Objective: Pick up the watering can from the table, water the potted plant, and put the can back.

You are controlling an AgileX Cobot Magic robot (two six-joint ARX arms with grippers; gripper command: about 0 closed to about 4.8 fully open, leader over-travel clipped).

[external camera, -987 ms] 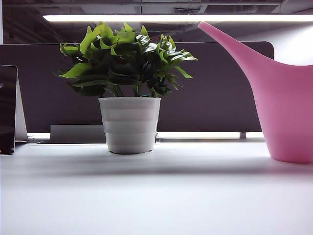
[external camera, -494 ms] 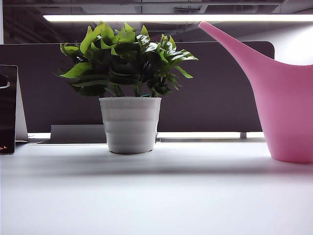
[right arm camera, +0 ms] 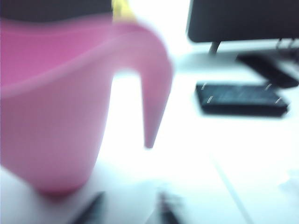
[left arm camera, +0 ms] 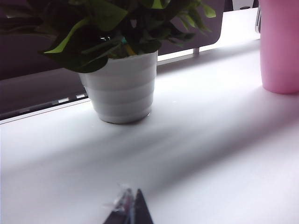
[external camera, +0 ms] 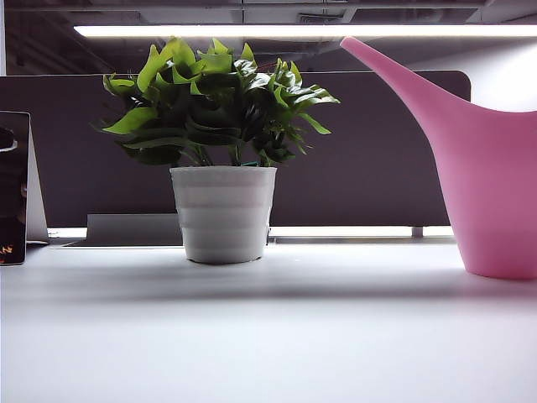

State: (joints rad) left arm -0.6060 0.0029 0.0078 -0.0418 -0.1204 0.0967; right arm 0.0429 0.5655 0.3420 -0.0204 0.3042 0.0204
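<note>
The pink watering can (external camera: pixel 491 185) stands on the table (external camera: pixel 268 336) at the right, its long spout rising toward the potted plant (external camera: pixel 222 210) left of centre. Neither gripper shows in the exterior view. In the left wrist view my left gripper (left arm camera: pixel 130 205) is shut and empty, low over the table and well short of the white ribbed pot (left arm camera: pixel 122 88), with the can (left arm camera: pixel 280 46) off to one side. In the blurred right wrist view my right gripper (right arm camera: pixel 131 207) is open with nothing between its fingers, close to the can (right arm camera: pixel 51 116) and its handle (right arm camera: pixel 154 93).
A dark partition (external camera: pixel 369 151) runs behind the table, and a dark glossy panel (external camera: pixel 13 189) stands at the left edge. Beyond the can, the right wrist view shows a black keyboard (right arm camera: pixel 240 98) and a monitor (right arm camera: pixel 243 21).
In the exterior view the plant and the can stand unmoved. Only the reflection in the dark panel at the left edge has shifted.
</note>
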